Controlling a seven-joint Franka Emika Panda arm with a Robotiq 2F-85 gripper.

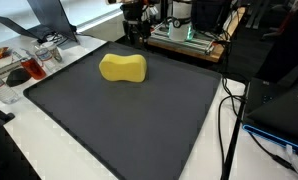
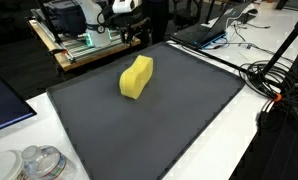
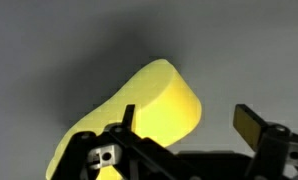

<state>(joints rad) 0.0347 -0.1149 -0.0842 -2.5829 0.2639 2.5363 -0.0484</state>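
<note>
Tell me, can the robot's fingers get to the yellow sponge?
Probably yes. The yellow sponge lies alone on the dark mat, with nothing beside it. In the wrist view the fingers stand open, and the sponge shows just beyond them with nothing between.

Black two-fingered gripper (image 3: 184,112) in matte finish, built of angular linkage bars. Flat, squared finger pad (image 3: 251,122) with a dull olive tint. Small pale grey block (image 3: 107,155) with a round screw head, set in the opposite finger's linkage. In an exterior view, white rounded arm shell (image 2: 122,7) above a dark wrist.
</note>
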